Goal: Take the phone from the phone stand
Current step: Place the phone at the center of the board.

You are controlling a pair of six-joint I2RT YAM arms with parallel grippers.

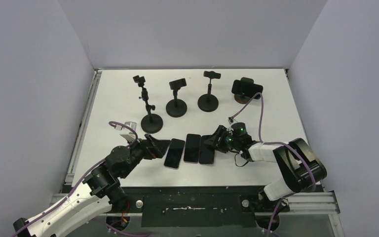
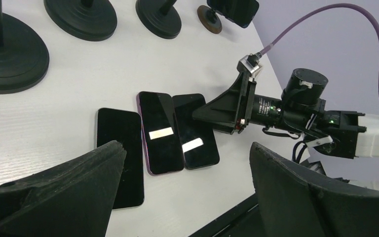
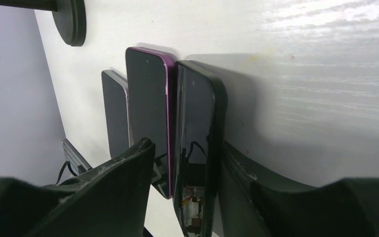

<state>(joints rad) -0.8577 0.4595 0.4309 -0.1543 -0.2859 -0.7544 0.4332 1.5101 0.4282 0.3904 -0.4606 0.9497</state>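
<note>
A black phone (image 1: 246, 87) sits clamped in the far right phone stand (image 1: 241, 99) at the back of the table; it also shows in the left wrist view (image 2: 233, 9). Three phones lie flat side by side near the front: a left one (image 1: 174, 153), a purple-edged middle one (image 1: 192, 148) and a black right one (image 1: 207, 149). My right gripper (image 1: 214, 140) is low at the right phone (image 3: 197, 123), jaws apart on either side of its end, not clamped. My left gripper (image 1: 160, 147) is open and empty just left of the left phone (image 2: 118, 148).
Three empty black stands with round bases (image 1: 151, 122), (image 1: 176, 107), (image 1: 208, 102) stand in a row at the back. A purple cable (image 1: 259, 116) loops from the right wrist toward the occupied stand. A metal rail (image 1: 81, 133) runs along the table's left edge.
</note>
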